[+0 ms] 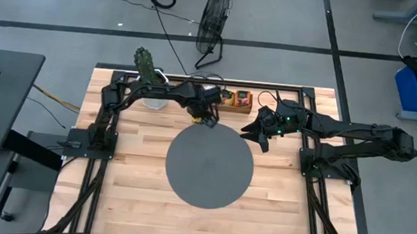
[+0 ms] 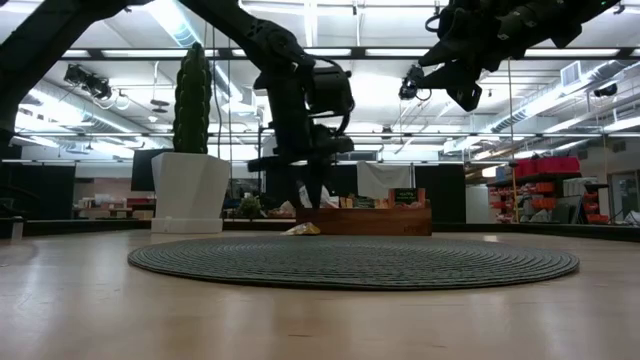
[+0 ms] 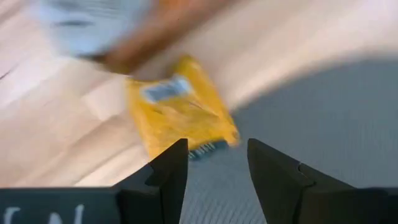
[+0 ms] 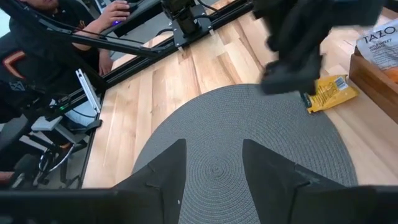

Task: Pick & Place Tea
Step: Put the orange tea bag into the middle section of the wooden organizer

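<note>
The yellow sachet (image 3: 180,109) lies flat at the mat's (image 4: 236,155) far edge beside the tray (image 1: 234,100), just ahead of the left gripper (image 3: 214,165), open and empty; the right gripper (image 4: 211,168) hovers farther off, also open.

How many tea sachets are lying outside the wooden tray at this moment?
1. One yellow-orange sachet lies at the round grey mat's edge, partly on the wood, beside the tray, under the left tool, which is open. More sachets sit inside the tray, partly hidden.
</note>
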